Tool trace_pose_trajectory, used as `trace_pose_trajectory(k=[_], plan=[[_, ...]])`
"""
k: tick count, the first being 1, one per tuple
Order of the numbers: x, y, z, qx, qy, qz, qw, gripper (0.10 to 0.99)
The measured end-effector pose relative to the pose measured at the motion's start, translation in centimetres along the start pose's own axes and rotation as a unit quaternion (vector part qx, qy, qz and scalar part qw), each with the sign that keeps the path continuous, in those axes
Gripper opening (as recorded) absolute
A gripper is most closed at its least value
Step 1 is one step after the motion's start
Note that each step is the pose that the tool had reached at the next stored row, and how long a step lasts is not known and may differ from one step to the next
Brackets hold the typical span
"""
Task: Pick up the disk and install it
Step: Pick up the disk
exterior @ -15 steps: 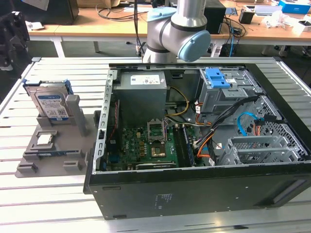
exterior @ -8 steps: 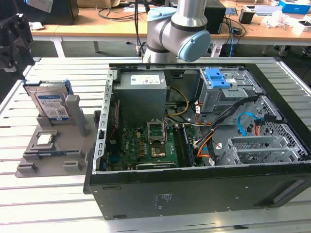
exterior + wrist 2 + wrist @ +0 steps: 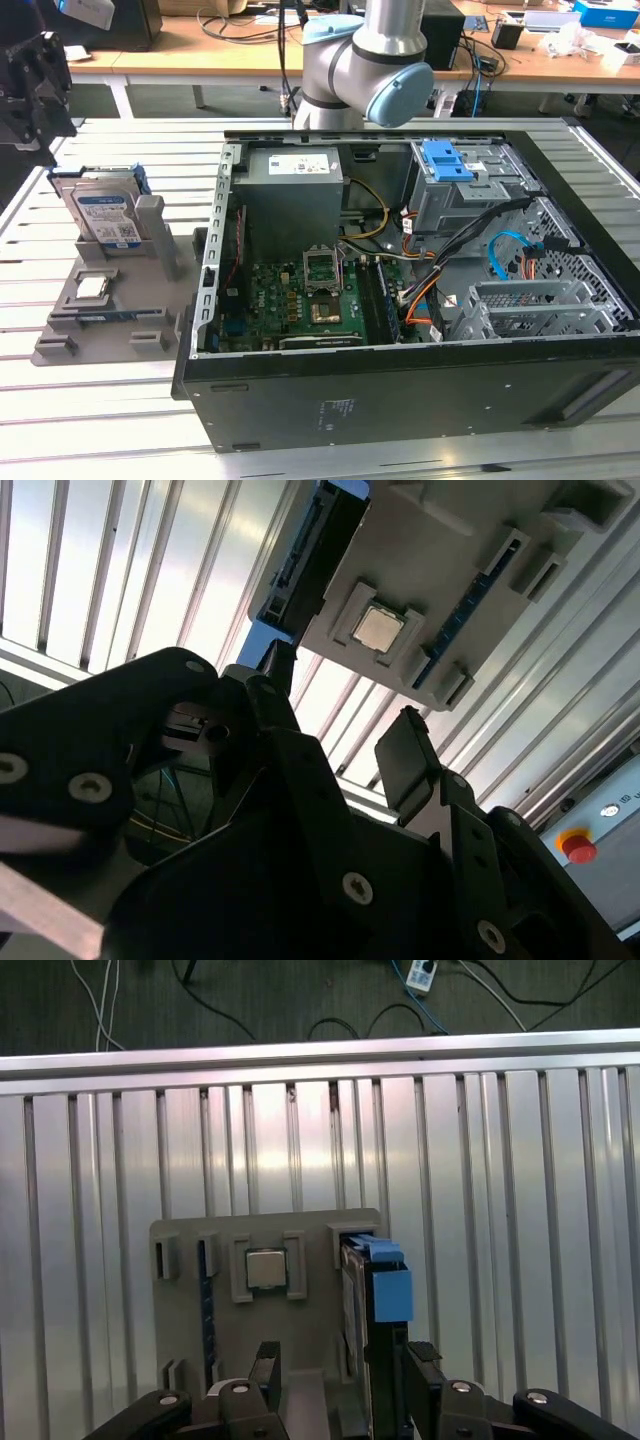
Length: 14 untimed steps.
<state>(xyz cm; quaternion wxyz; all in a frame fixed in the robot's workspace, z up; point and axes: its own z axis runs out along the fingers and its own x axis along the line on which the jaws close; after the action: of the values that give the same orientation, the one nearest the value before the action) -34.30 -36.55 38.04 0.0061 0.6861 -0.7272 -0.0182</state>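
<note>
The disk [image 3: 103,222] stands on edge in a slot of the grey holder [image 3: 95,320]. The holder lies on the slatted counter [image 3: 90,430] near the edge at the exterior view's left, right beside the open computer case [image 3: 400,395].

The end effector [image 3: 342,1368] hangs above the holder, spread, with nothing between its fingers [image 3: 264,1364] and no contact with the disk.

Findings, first wrist view:
- The disk is seen edge-on, and its blue frame [image 3: 388,1295] lies closer to one finger than to the other.
- The small square chip [image 3: 265,1269] sits in its own recess just beside the disk's slot.

Assessment: the step in hand appears to be the approach for the pick, and the disk is not yet taken.

Doing the step well calls for the following:
- Centre the spread fingers across the disk's thin dimension, so that each pad meets a flat face.
- Keep the descent in line with the slot.
- Give clearance to the upright grey post [image 3: 150,228] beside the disk and to the chip recess.
- Close on the metal body in preference to the plastic frame, which is likely to flex.
- Avoid an off-centre closure, which could tilt the disk and jam it in the slot
</note>
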Motion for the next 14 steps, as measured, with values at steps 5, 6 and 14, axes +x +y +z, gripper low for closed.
trace_pose_trajectory(k=[5,6,14], plan=[[-0.04,-0.18,0.39,-0.0001,0.0001,0.000,1.0000,0.600],[-0.04,-0.19,0.50,0.0000,0.0000,0.000,1.0000,0.600],[-0.09,-0.44,1.86,-0.0002,0.0001,0.000,1.0000,0.600]])
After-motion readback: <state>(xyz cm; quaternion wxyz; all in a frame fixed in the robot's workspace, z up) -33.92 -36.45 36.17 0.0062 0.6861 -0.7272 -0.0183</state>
